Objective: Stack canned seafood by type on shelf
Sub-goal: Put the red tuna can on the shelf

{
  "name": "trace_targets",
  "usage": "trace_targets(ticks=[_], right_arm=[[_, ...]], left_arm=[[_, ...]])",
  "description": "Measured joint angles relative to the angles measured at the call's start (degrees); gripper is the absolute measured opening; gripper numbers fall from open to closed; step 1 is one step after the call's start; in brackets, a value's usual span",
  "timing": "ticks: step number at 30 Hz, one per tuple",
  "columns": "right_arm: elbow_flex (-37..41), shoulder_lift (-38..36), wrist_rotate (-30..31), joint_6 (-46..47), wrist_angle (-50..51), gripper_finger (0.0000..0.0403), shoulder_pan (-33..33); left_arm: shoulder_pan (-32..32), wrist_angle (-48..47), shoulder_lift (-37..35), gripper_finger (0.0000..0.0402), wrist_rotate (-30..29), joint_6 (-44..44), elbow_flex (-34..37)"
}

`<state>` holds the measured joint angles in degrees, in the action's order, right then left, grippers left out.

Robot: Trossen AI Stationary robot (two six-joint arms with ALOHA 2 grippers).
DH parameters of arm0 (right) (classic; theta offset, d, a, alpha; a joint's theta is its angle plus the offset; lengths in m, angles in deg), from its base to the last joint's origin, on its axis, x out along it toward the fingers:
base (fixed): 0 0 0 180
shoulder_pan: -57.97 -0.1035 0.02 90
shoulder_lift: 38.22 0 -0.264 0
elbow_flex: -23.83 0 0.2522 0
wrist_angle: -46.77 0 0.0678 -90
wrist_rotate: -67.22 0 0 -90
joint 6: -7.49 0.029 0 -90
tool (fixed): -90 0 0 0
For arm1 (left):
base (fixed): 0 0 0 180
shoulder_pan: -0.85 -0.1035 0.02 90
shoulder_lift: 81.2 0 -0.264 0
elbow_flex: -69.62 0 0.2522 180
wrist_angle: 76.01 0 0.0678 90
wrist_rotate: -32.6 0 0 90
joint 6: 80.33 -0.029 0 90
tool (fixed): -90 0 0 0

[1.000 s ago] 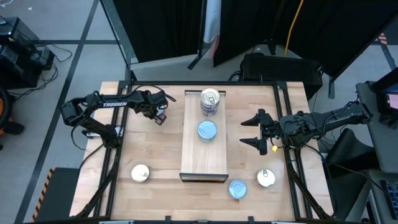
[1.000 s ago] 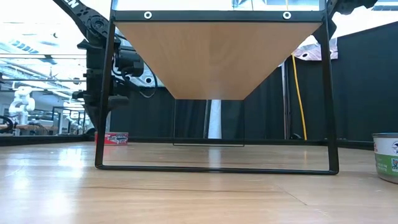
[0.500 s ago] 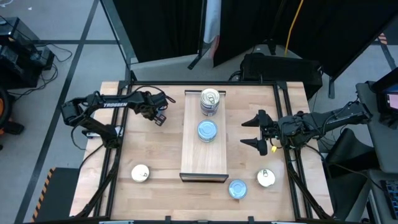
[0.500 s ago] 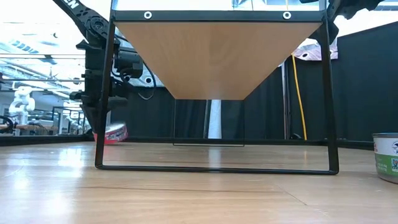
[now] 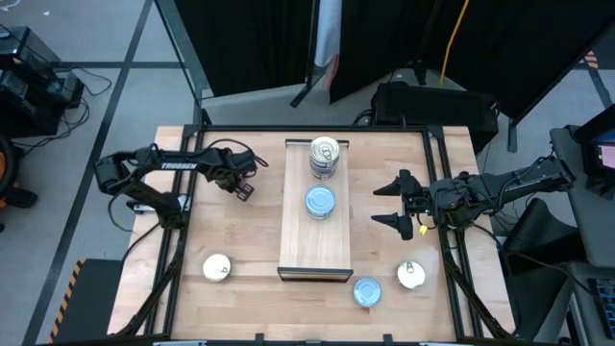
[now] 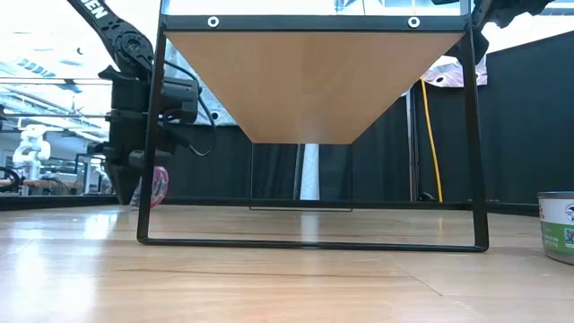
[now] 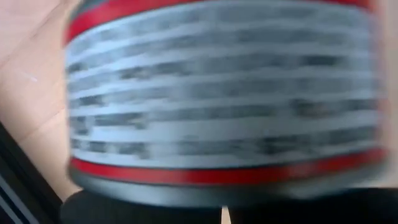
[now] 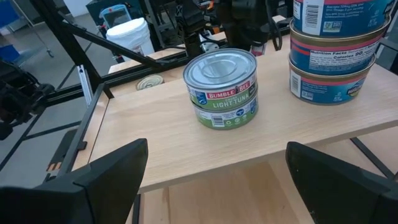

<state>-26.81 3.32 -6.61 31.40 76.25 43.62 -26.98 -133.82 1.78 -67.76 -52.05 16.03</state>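
Left wrist view: a red-banded tin fills the frame, pinched in the left gripper; the right gripper hangs spread beside the shelf

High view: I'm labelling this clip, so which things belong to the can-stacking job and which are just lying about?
Job: shelf; can stack and blue-topped can on it; three loose cans on the table; red-banded can in the left gripper; open right gripper beside the shelf.
Lying about: yellow cable, dark box behind the table.
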Motion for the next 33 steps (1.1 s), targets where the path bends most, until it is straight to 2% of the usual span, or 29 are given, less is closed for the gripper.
trace_targets(ticks=[6,12,16,19,22,25,29,33], right_arm=[[0.0,0.0,0.0,0.0,0.0,0.0375,0.0],[0.0,0.0,0.0,-0.6,0.3,0.0375,0.0],[0.0,0.0,0.0,-0.8,0.8,0.0375,0.0],[0.0,0.0,0.0,-1.2,0.9,0.0375,0.0],[0.0,0.0,0.0,-1.5,0.9,0.0375,0.0],[0.0,0.0,0.0,-1.5,0.9,0.0375,0.0],[0.0,0.0,0.0,-1.5,0.9,0.0375,0.0],[0.0,0.0,0.0,-1.2,1.4,0.0375,0.0]], left_arm=[[4.3,-1.8,-3.3,0.0000,3.1,2.3,-0.1],[9.8,-13.7,-8.3,0.0000,3.5,5.8,-4.2],[13.0,-18.2,-11.9,0.0002,5.0,-0.5,-9.9],[14.9,-18.9,-14.0,0.0019,5.3,-5.2,-13.8],[15.1,-21.4,-14.3,0.0057,4.0,-10.1,-18.4],[14.7,-23.2,-13.7,0.0112,-0.9,-18.4,-21.4],[13.5,-22.9,-12.4,0.0204,-6.8,-29.3,-21.7],[12.9,-23.9,-10.3,0.0288,-8.0,-35.1,-21.7]])
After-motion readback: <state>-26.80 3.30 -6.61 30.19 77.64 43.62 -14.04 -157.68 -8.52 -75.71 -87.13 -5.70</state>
